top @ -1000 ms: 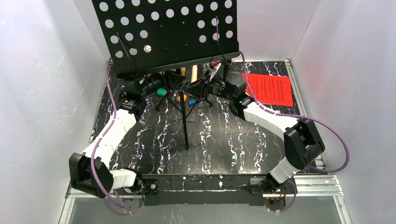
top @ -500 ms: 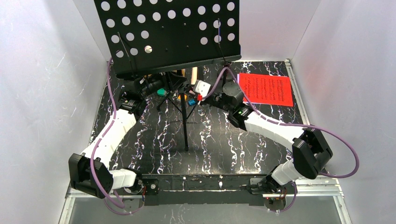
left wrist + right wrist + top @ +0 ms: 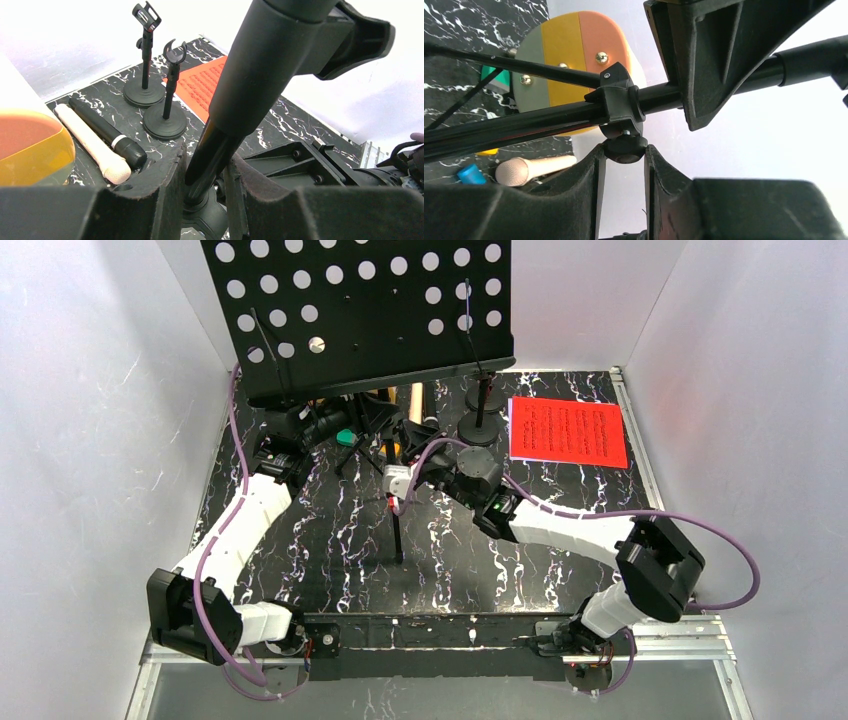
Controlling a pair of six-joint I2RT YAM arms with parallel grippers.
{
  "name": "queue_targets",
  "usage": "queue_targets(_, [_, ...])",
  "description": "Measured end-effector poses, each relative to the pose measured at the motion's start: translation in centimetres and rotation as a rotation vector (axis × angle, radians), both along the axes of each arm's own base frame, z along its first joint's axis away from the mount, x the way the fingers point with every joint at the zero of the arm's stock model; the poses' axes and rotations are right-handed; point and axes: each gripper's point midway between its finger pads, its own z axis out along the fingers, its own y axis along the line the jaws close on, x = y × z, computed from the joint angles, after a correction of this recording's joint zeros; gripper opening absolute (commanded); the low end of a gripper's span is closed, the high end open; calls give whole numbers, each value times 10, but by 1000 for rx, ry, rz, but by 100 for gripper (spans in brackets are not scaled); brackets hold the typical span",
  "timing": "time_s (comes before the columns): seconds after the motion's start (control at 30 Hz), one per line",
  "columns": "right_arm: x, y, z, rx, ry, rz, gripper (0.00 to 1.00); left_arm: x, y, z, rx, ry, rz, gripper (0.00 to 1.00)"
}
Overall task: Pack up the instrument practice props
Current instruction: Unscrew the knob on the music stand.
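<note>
Progress: early, in my judgement. Nothing appears packed, and no case or box shows in any view.
Music rack: the black perforated metal music rack (image 3: 360, 310) stands upright on thin black tripod legs (image 3: 398, 530), toward the far side of the black marbled surface (image 3: 480, 560).
Left hand: the left hand (image 3: 204, 159) is clenched on the rack's black centre post (image 3: 250, 85), with a pad on each side of it.
Right hand: the right hand (image 3: 624, 150) pinches the small round black knob (image 3: 624, 144) under the post's clamp collar. The likely step is loosening it so the stand can collapse.
Remaining: the red printed sheet-music page (image 3: 568, 432) lies flat at the far right. Two small black round-based mic holders (image 3: 478, 430) stand just beside it. The cream microphone (image 3: 95, 147) and black microphone (image 3: 105, 131) lie side by side near the holders.
White pages: none visible.
Rack handling: judged rigid and top-heavy with its legs splayed, so liable to tip if released carelessly.
</note>
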Motion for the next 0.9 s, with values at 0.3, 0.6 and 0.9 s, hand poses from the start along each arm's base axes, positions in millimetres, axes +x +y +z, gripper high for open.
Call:
queue_targets(0.3, [-18,-1,6,285,391,100,75,0,-1,0,3,1,0,0])
queue_targets(0.6, [-30,-9,25,707,901,187,85,1,-1,0,3,1,1,0])
queue_targets(0.9, [-14,-26,15,1022,1301,150,78,1,-1,0,3,1,1,0])
